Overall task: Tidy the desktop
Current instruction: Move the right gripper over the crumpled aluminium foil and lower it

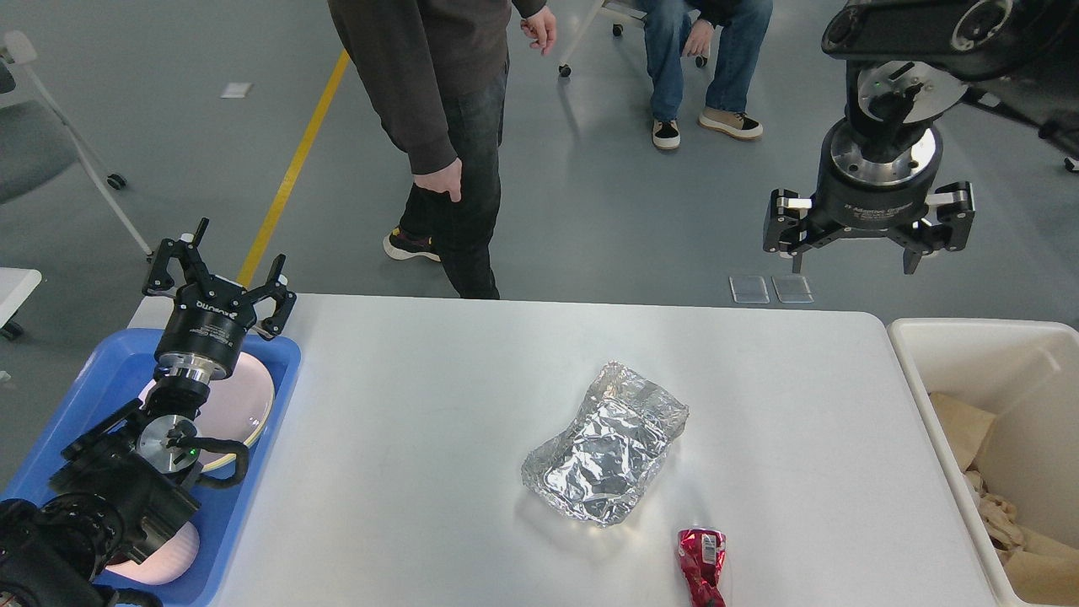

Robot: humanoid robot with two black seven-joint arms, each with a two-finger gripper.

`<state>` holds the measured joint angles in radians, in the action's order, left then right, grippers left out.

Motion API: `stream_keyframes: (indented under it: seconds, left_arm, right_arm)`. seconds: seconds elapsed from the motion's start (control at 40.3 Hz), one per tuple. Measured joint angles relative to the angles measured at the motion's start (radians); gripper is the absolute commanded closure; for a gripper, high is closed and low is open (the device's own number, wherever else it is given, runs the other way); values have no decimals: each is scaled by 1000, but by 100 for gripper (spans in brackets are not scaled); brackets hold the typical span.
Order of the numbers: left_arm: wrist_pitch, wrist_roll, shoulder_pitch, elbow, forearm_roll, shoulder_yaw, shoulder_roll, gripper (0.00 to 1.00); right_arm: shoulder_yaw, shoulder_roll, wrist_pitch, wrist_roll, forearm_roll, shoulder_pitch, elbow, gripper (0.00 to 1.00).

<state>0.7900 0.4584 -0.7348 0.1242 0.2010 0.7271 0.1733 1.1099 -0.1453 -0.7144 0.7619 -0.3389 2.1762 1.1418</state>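
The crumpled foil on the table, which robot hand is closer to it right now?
Right, by a modest margin in this view. The right hand, open, hangs beyond the desktop's far edge, up and right of the foil. The left hand, open, sits over the blue tray, far left.

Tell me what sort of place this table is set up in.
Probably a robotics lab or workshop hall, not a home: grey floor with a yellow line, wheeled office chairs, and someone standing by a white desktop staged with rubbish.
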Motion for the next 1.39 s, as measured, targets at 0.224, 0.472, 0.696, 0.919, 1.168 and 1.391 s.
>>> stream_keyframes:
  seconds: [0.224,0.472,0.696,0.919,1.168,1.391]
  left_arm:
    - [0,0,0,0,0,0,0,4]
    - [0,-1,0,0,0,0,0,4]
    - [0,-1,0,0,0,0,0,4]
    - [0,-1,0,0,0,0,0,4]
    - [0,-1,0,0,0,0,0,4]
    - [0,-1,0,0,0,0,0,4]
  right_arm:
    - [-44,10,-113,-2,-150,19,15,0]
    - [-85,5,-145,-6,-164,0,15,0]
    - [-116,5,-151,-283,-157,-61,24,0]
    - [-3,67,-151,-578,-45,-55,63,0]
    - [225,186,-90,-732,70,-62,57,0]
    - [249,193,-48,-723,186,-123,52,0]
